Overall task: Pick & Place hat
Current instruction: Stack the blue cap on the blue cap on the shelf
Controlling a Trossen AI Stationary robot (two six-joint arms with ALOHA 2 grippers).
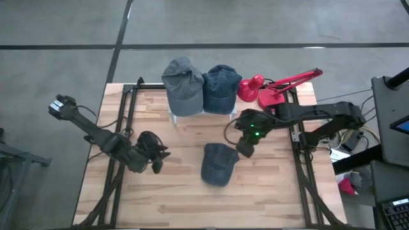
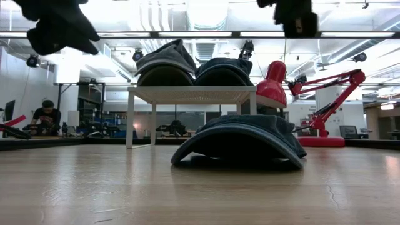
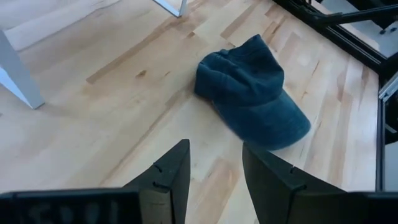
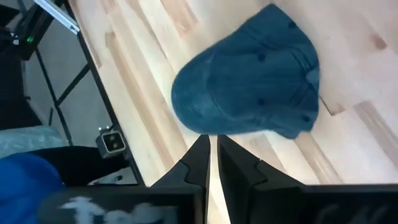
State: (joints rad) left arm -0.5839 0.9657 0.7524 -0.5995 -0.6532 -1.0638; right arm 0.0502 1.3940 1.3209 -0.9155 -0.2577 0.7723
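Hat [image 1: 217, 164] flat on table [image 1: 179, 198], right gripper [image 1: 245, 151] nearly closed, empty, high above it; left gripper [image 1: 157, 160] open, apart.

You have a dark blue denim cap [image 1: 216, 164] on a pale, striped wood worktop [image 1: 179, 198]. On the white stand [image 2: 187, 95] sit a grey-blue cap [image 1: 181, 86] and a navy cap [image 1: 220, 87]. The lamp [image 1: 275, 88] is bright red.

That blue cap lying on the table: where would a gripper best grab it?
Probably by the brim of the blue cap. It lies crown-up on the table, its stiff brim arching off the wood. The right gripper hovers nearest and could come down from above.
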